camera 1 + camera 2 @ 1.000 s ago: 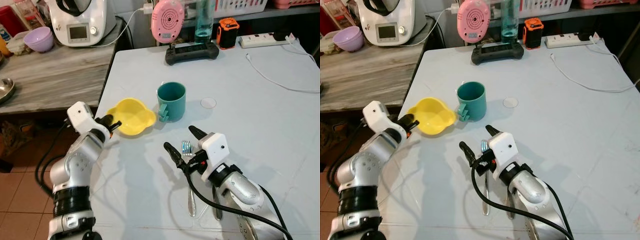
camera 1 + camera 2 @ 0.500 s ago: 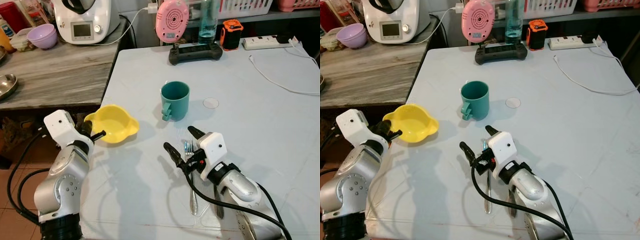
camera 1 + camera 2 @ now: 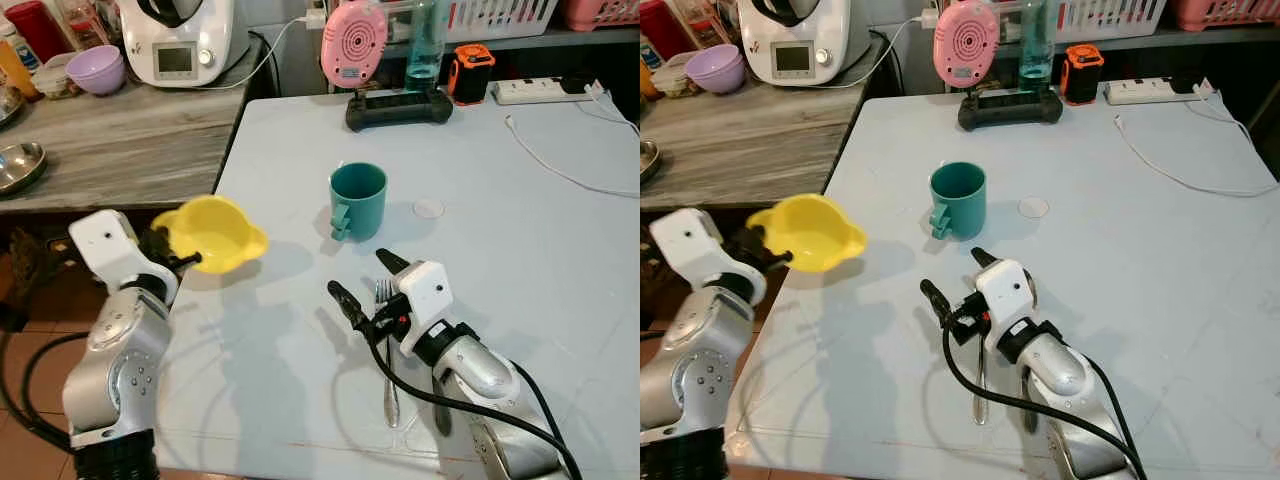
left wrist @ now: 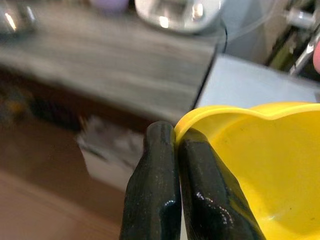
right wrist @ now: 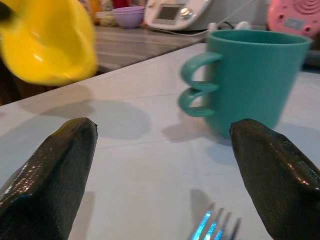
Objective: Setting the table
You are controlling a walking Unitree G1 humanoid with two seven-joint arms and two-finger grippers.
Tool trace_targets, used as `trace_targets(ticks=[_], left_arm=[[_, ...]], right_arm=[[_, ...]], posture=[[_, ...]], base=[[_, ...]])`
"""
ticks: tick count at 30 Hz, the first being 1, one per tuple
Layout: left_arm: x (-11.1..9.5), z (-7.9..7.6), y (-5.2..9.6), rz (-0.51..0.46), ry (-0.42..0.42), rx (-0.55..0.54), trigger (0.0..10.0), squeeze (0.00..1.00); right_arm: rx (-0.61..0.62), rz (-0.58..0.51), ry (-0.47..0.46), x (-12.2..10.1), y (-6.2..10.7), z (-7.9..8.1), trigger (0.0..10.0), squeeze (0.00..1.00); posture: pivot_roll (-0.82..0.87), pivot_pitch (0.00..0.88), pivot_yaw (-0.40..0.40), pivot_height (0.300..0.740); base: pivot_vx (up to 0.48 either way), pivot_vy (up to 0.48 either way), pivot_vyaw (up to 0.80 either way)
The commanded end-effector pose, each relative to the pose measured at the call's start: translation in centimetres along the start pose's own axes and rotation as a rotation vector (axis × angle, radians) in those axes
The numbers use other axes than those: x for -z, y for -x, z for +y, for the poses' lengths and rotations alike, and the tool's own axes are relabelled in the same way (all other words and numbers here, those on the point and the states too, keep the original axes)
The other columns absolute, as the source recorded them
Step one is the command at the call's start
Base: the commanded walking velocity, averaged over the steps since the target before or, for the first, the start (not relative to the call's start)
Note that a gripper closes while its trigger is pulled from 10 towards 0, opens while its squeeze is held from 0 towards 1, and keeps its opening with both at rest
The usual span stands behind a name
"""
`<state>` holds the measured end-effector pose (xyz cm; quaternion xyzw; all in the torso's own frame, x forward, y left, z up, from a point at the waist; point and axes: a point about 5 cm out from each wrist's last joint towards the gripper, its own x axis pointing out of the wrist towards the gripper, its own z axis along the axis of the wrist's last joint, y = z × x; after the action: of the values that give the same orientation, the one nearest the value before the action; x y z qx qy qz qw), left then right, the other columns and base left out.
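1. I see my left gripper (image 3: 185, 262) pinching the rim of the yellow bowl (image 3: 213, 233), lifted over the table's (image 3: 560, 250) left edge.
2. My right gripper (image 3: 363, 283) hovers spread wide above the fork (image 3: 386, 345), just short of the teal mug (image 3: 357, 199).
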<state>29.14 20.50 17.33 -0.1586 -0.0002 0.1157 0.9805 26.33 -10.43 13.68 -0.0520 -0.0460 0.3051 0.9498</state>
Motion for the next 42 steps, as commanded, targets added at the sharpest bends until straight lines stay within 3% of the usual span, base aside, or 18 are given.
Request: trace_targets(ticks=[1, 2, 3, 5, 15, 22, 42], left_arm=[[-0.4, -0.2, 0.7, -0.053, -0.07, 0.02, 2.6, 0.0], [-0.3, -0.3, 0.8, -0.054, -0.077, 0.024, 2.6, 0.0], [0.1, -0.5, 1.0, -0.044, -0.109, 0.027, 10.0, 0.0], [0.7, -0.6, 1.3, -0.037, -0.151, 0.03, 10.0, 0.0], [2.7, -0.4, 2.3, 0.006, -0.189, 0.008, 10.0, 0.0], [2.9, -0.5, 2.1, 0.013, -0.156, 0.028, 10.0, 0.0], [3.6, -1.4, 2.3, 0.032, -0.164, 0.078, 10.0, 0.0]], right_arm=[[0.025, -0.024, -0.004, -0.4, -0.2, -0.3, 10.0, 0.0], [0.03, -0.024, -0.006, -0.4, -0.2, -0.4, 10.0, 0.0], [0.038, -0.026, -0.009, -0.4, -0.3, -0.5, 10.0, 0.0], [0.04, -0.028, -0.011, -0.5, -0.5, -0.5, 10.0, 0.0], [0.046, -0.028, -0.014, -0.4, -0.8, -0.6, 10.0, 0.0], [0.052, -0.027, -0.019, -0.4, -0.8, -0.7, 10.0, 0.0], [0.056, -0.017, -0.022, -0.3, -0.7, -0.6, 10.0, 0.0]], posture=[[-0.08, 0.115, 0.125, 0.74], [-0.08, 0.115, 0.125, 0.74], [-0.08, 0.115, 0.124, 0.74], [-0.07, 0.113, 0.122, 0.74], [-0.07, 0.105, 0.11, 0.74], [-0.07, 0.105, 0.11, 0.74], [-0.08, 0.106, 0.117, 0.74]], base=[[0.0, 0.0, 0.0], [0.0, 0.0, 0.0], [0.0, 0.0, 0.0], [0.0, 0.0, 0.0], [0.0, 0.0, 0.0], [0.0, 0.0, 0.0], [0.0, 0.0, 0.0]])
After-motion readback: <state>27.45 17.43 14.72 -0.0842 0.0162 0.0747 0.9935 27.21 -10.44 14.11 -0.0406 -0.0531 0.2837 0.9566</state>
